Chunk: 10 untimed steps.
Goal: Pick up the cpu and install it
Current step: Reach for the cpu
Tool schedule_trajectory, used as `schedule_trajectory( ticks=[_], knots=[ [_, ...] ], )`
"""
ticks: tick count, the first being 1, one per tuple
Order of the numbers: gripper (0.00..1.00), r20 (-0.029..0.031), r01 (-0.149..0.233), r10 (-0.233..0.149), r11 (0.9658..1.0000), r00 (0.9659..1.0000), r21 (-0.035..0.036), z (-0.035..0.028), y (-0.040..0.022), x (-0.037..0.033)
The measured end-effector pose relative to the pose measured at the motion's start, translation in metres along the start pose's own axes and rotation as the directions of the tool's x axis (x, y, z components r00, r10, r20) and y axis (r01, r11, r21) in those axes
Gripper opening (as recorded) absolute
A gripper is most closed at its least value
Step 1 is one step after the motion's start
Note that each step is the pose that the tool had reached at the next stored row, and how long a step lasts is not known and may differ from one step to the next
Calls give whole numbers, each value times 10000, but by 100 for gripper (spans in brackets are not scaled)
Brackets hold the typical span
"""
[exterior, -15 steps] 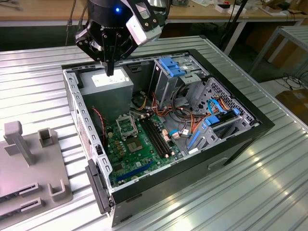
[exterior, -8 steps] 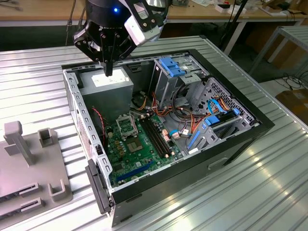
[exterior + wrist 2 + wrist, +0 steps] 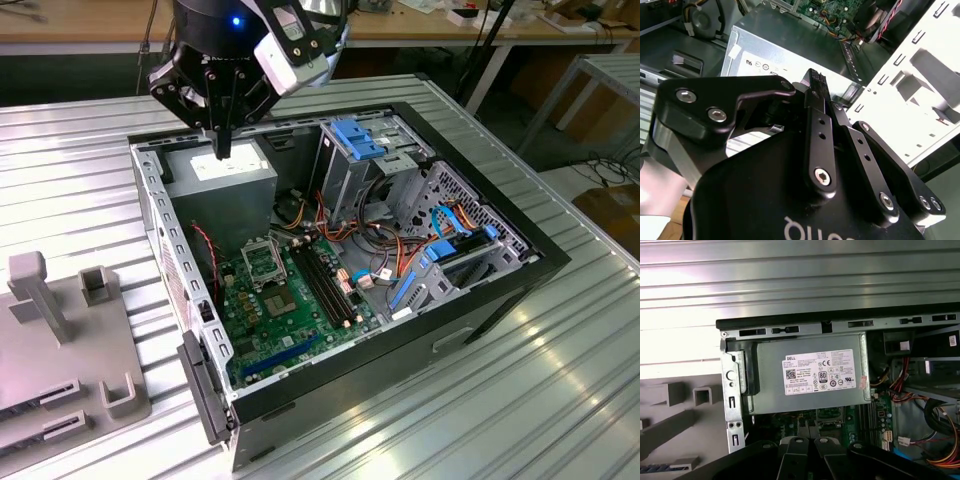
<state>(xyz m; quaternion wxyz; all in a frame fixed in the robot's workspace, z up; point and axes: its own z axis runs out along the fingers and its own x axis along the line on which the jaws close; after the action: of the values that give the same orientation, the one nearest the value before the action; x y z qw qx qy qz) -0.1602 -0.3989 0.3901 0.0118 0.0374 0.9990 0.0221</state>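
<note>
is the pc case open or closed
Open. The case lies on its side with no side panel on top, so the motherboard, power supply and cables show inside.

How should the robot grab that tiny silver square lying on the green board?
Pinch the cpu by two opposite edges, coming straight down from above. It seems to lie flat on the green board, so only its thin rim offers a hold.

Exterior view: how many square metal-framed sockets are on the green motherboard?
1: the square metal-framed socket, beside the grey metal power-supply box; the silver case wall may hide others.
</note>
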Motion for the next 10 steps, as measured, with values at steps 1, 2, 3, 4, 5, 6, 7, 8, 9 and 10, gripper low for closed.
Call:
schedule_trajectory(
  ticks=[1,2,3,4,5,6,7,8,9,10],
  knots=[
    [11,-1,0,0,10000,10000,0,0,0,3],
    [11,0,0,0,10000,10000,0,0,0,7],
    [11,-1,0,0,10000,10000,0,1,-1,11],
    [11,-1,0,0,10000,10000,0,1,-1,15],
    [11,-2,0,0,10000,10000,0,1,-2,21],
    [11,-1,-1,1,10000,10000,0,1,-2,24],
    [11,-1,0,0,10000,10000,0,2,-2,29],
    [11,-1,0,0,10000,10000,0,2,-2,32],
    [11,-2,0,0,10000,10000,0,2,-3,37],
    [11,-3,0,0,10000,10000,0,2,-3,40]
  ],
)
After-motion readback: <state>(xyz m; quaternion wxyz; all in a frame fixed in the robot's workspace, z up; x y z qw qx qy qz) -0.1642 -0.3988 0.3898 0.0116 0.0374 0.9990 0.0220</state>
